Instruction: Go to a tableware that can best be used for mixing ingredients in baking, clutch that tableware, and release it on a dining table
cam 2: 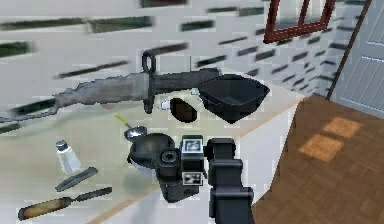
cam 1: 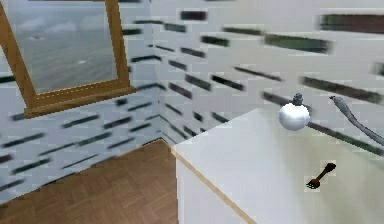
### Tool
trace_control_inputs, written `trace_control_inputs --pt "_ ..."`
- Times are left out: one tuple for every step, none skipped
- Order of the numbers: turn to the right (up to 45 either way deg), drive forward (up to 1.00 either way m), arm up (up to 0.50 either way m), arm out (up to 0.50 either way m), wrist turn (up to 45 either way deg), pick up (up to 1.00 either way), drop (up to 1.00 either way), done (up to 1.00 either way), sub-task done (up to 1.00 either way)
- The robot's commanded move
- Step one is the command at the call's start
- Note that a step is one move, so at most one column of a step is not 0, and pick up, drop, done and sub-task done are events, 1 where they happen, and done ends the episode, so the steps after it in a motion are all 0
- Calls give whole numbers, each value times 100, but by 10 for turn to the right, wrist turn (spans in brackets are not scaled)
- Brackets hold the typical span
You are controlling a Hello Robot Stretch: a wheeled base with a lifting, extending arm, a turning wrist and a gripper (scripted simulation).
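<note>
A black bowl (cam 2: 237, 97) sits on the pale counter (cam 2: 270, 120) near its right end, close to the brick wall. The arm (cam 2: 228, 192) rises from the bottom edge, with its two white marker squares (cam 2: 191, 160) at the far end. Left of them the gripper (cam 2: 143, 152) hangs over the counter top, to the lower left of the bowl. A small silver spoon-like utensil (cam 2: 135, 130) with a yellow handle lies just beyond it, so I cannot tell whether it holds anything.
A long grey and dark object (cam 2: 120, 88) stretches along the wall. A shaker (cam 2: 67, 155), a wooden-handled knife (cam 2: 60, 203) and a dark round lump (cam 2: 180, 107) lie on the counter. Wood floor (cam 2: 325, 150) and a door (cam 2: 365, 60) lie to the right. A counter corner (cam 1: 200, 160) and a window (cam 1: 70, 50) show ahead.
</note>
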Motion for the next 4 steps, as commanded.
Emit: trace_control_inputs --pt "0 0 8 0 0 0 0 0 0" --pt "0 0 0 0 -450 0 0 0 0" --pt "0 0 0 0 -450 0 0 0 0" --pt "0 0 0 0 -150 0 0 0 0"
